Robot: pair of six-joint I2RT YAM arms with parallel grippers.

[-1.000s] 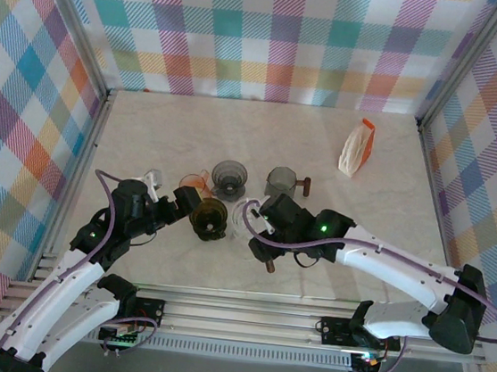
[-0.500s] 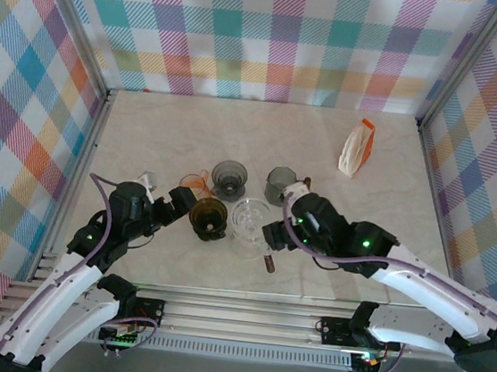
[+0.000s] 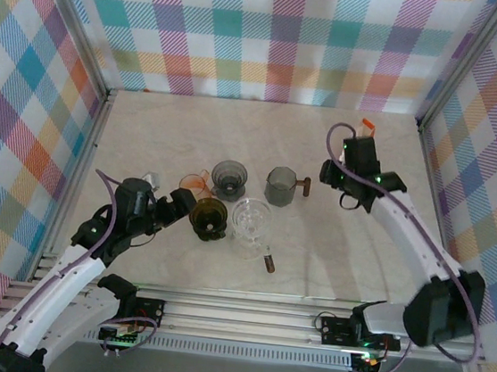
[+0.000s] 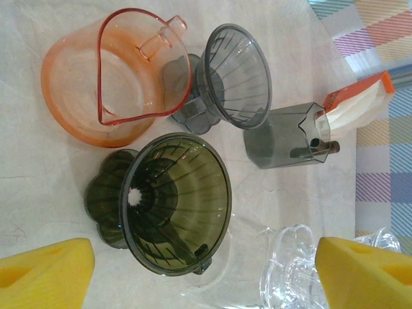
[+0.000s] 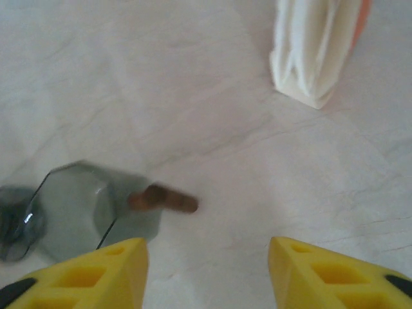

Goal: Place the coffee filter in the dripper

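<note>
The coffee filters (image 5: 315, 51) are a white folded stack in an orange holder (image 3: 368, 125) at the back right, also seen in the left wrist view (image 4: 357, 106). My right gripper (image 3: 336, 187) (image 5: 207, 248) hovers just short of them, open, with bare table between its yellow fingers. An olive-green dripper (image 3: 208, 218) (image 4: 174, 203) stands upright near the table's middle. My left gripper (image 3: 179, 203) (image 4: 205, 251) stands open just left of it, touching nothing. A clear glass dripper (image 3: 251, 220) (image 4: 302, 270) sits beside the olive one.
A grey jug with a brown handle (image 3: 280, 186) (image 5: 77, 209) stands left of my right gripper. A smoky grey dripper (image 3: 229, 177) (image 4: 235, 74) and an orange jug (image 3: 195, 182) (image 4: 109, 84) lie behind the olive one. Checked walls close in three sides.
My right arm has swung from the clear dripper at the middle to the back right, up to the filters, its jaws narrowing. The left arm has barely moved.
</note>
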